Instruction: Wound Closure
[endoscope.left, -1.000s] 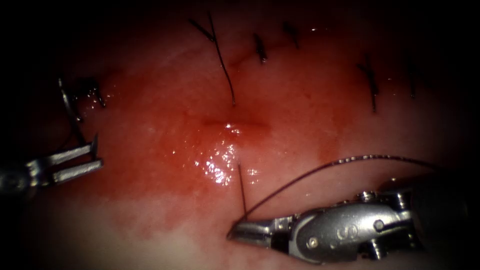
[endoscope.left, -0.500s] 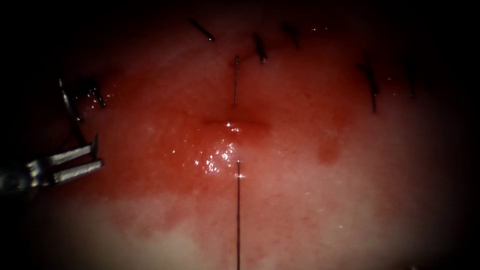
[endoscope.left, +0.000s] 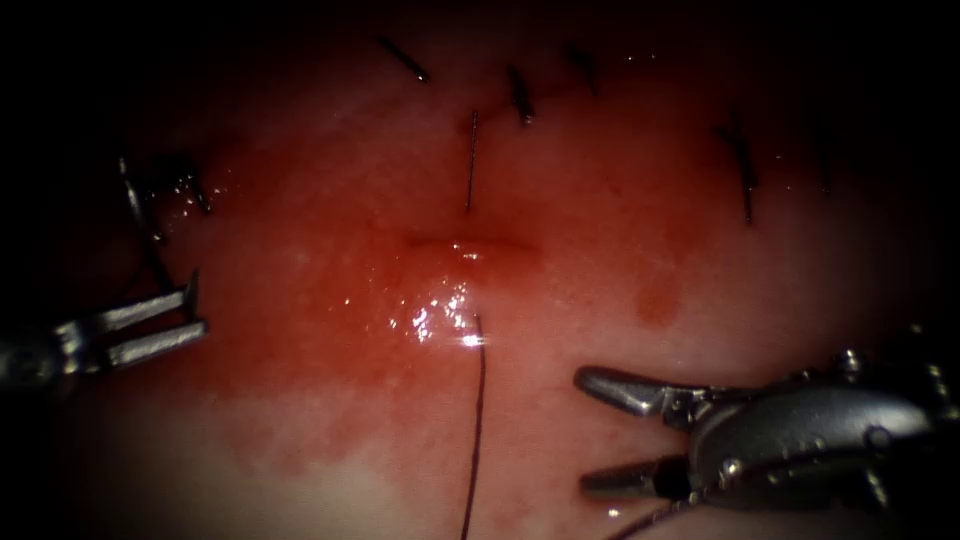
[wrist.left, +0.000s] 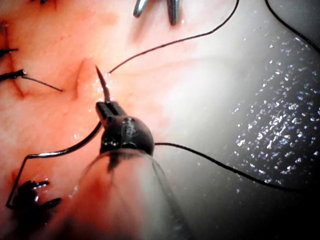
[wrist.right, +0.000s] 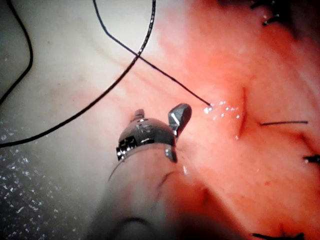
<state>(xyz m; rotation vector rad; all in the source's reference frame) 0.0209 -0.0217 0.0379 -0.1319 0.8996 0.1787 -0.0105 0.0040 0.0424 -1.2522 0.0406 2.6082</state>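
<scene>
Left claw grips the curved needle; right claw gapes empty.

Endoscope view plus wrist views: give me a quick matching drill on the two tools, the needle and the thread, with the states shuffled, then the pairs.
1 left arm's steel needle driver
2 right arm's steel needle driver
3 curved steel needle
4 dark thread

A jaws open, holding nothing
B leaves the pink tissue below the cut
C shut on the needle, nearer its tip
D tip free of the tissue, far left of the cut

Pairs: 1-C, 2-A, 3-D, 4-B.
</scene>
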